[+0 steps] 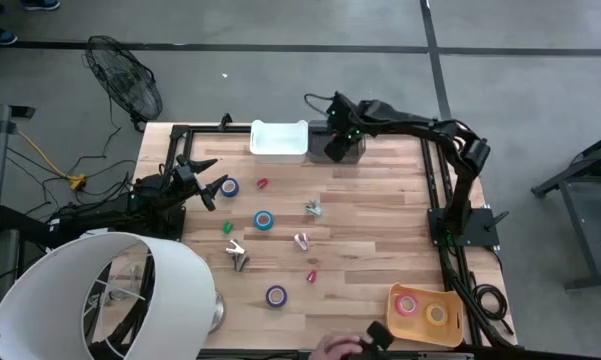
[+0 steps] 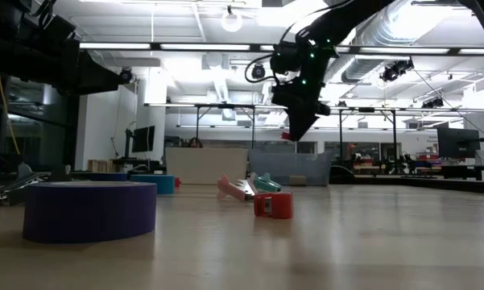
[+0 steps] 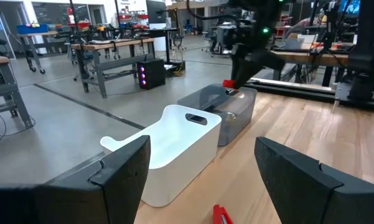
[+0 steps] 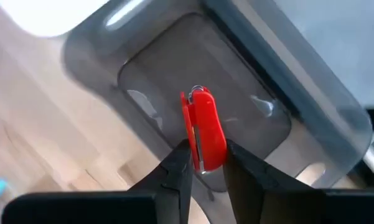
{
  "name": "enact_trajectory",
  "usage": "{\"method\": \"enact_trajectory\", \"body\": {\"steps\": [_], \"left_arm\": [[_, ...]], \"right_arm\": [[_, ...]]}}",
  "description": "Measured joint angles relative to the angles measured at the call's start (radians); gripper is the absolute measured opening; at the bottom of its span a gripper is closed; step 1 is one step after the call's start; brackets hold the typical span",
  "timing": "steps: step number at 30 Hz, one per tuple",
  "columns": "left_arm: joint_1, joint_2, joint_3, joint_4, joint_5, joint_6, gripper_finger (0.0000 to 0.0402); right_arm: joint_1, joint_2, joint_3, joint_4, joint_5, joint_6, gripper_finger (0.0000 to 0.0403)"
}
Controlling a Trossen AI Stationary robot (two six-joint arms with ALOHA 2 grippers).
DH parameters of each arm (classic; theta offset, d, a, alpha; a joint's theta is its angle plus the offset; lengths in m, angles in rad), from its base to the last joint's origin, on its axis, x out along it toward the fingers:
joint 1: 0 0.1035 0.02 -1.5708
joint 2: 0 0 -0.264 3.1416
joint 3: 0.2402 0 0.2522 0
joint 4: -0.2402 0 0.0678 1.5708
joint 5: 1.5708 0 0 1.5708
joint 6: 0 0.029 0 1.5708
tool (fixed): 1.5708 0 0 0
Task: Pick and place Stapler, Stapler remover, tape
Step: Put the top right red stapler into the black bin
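- Stapler remover (image 4: 205, 130), a small red one, is pinched between the fingers of the right claw (image 4: 206, 163) and is held directly above the open grey bin (image 4: 236, 93); the bin's floor is seen bare beneath it.
- From the low view, the right claw (image 2: 294, 129) is seen hanging well above the bench (image 2: 370, 242), so the step in hand is judged to be the placing of this remover, with release not yet made.
- For the next move, a short descent over the bin's middle is called for, then a spreading of the fingers so the remover drops inside and clear of the rim.
- At the other side of the bench, the left claw (image 1: 208, 180) is kept waiting with its fingers spread wide and nothing between them.
- Farther across the bench, more items are left lying: a blue tape roll (image 1: 264, 221), a purple tape roll (image 1: 276, 295) and a pink stapler remover (image 1: 301, 241).
- Beside the grey bin, a white bin (image 1: 279, 139) is stood at the far edge.
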Motion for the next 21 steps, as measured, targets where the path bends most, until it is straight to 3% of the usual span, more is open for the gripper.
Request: {"method": "enact_trajectory", "body": {"steps": [3,10,21], "left_arm": [[0.000,0.000,0.000,0.000,0.000,0.000,0.0285],[0.000,0.000,0.000,0.000,0.000,0.000,0.0285],[0.000,0.000,0.000,0.000,0.000,0.000,0.0285]], "right_arm": [[-0.032,0.004,-0.008,0.008,-0.049,0.083,0.0074],[-0.055,0.020,-0.024,0.014,-0.087,0.112,0.0081],[-0.062,0.063,-0.026,0.056,-0.099,0.144,0.0141]]}}
